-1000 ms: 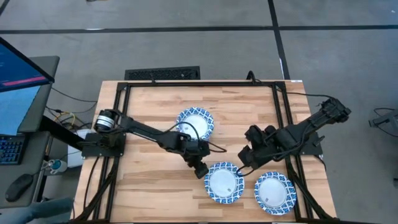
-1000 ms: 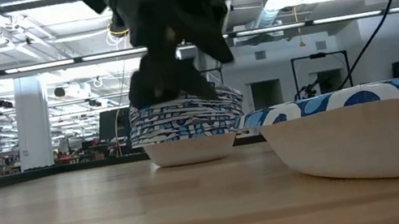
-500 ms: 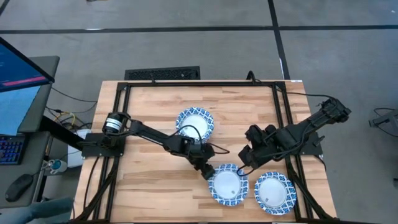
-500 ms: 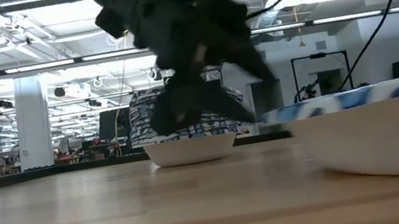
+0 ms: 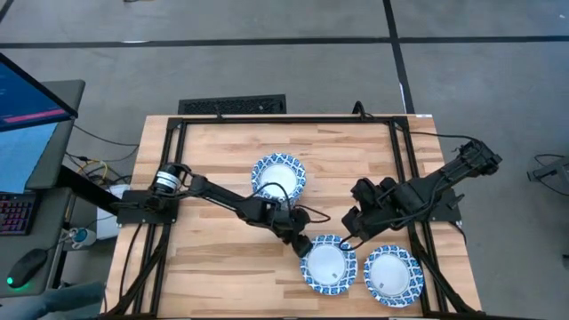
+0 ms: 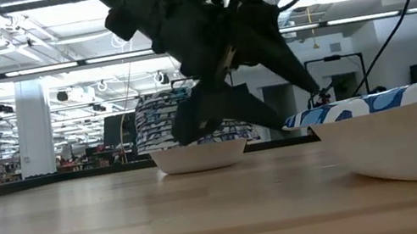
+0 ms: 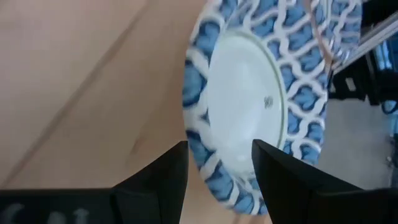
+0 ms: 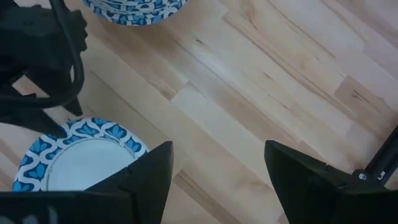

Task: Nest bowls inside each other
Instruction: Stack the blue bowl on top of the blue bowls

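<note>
A stack of nested bowls (image 5: 279, 177) sits upright mid-table, blue-and-white rims layered. Near the front edge, one single bowl (image 5: 326, 264) lies flat with its white centre showing, and another bowl (image 5: 391, 275) rests just beside it.

No text, label, brand, number or sign can be read anywhere in these views.
</note>
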